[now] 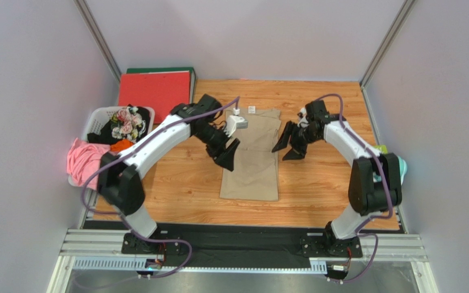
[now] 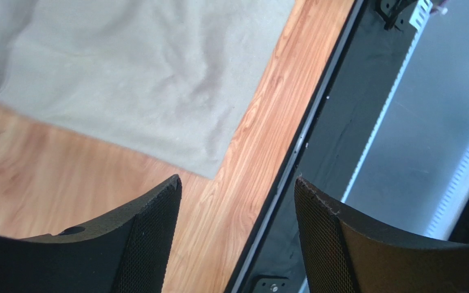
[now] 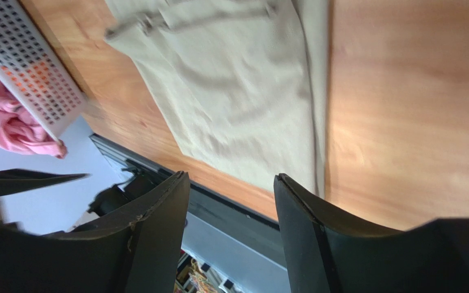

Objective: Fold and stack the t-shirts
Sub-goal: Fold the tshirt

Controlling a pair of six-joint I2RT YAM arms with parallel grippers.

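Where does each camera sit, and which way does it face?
Top external: above the near edge, looking down on the table and t-shirt; left arm and right arm show.
Left wrist: on the left arm, facing the t-shirt's corner and table edge; the open left gripper shows.
Right wrist: on the right arm, facing the t-shirt and basket; the open right gripper shows.
Shared: all three see the t-shirt.

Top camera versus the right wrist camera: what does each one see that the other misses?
Only top: the red folder, the left arm and right arm whole, all of the shirt. Only right wrist: its open fingers close up, and the shirt's creases. Both: shirt, basket, pink cloth, wood table.
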